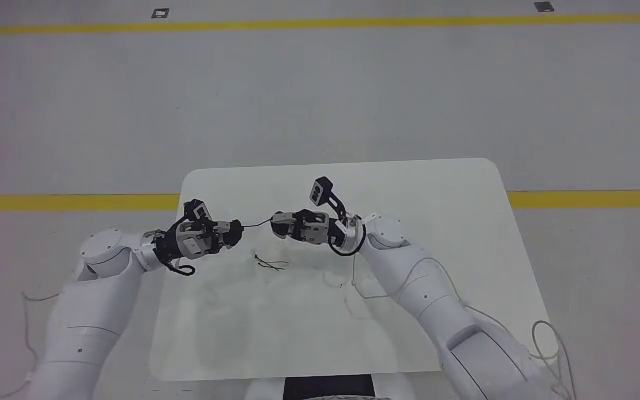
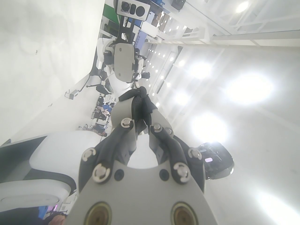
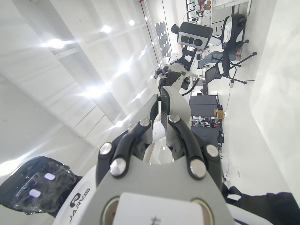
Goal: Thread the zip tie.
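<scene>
Zip tie (image 1: 256, 222) hangs in the air above the white table (image 1: 440, 200), stretched as a thin dark line btw. the two grippers, which face each other tip to tip. Its long axis runs approx. from one gripper to the other, side to side before the robot, and rises a little toward the right one.

The left gripper (image 1: 232, 230) is pressed together on one end of the tie. In the left wrist view its tips (image 2: 138, 97) are closed w/ a dark piece sticking out beside them. The other end reaches the right gripper (image 1: 278, 224). From the right wrist view (image 3: 161, 94) I cannot tell if this one pinches the strap or not.

Both arms are equally near the tie, since each is at one end of it. My judgement: the next move is for the left gripper to open and let go of the tie; later the tail must come in line w/ the small head slot, so a little error in angle will make it miss. The strap is thin and will bend easily.

A few spare ties (image 1: 268, 263) lie loose on the table, just below the gap btw. the grippers in the top view.
</scene>
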`<action>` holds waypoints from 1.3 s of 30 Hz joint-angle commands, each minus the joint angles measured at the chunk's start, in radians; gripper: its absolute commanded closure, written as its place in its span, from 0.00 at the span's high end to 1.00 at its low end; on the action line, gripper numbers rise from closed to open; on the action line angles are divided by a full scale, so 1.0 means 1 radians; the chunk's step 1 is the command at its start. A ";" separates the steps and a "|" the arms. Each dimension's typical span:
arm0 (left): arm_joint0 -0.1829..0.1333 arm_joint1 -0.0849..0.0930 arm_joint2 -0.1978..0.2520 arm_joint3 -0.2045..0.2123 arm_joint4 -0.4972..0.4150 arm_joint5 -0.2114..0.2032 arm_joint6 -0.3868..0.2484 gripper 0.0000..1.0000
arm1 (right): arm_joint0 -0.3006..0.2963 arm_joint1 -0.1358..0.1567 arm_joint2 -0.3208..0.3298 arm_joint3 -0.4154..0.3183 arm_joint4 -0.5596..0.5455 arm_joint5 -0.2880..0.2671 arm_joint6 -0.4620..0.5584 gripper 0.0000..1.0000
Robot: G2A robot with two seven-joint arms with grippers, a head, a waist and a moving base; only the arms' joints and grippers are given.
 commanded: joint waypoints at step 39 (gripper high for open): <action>0.005 0.013 0.071 -0.051 0.002 -0.007 0.123 1.00 | -0.063 0.016 -0.004 -0.135 -0.028 0.019 -0.101 0.00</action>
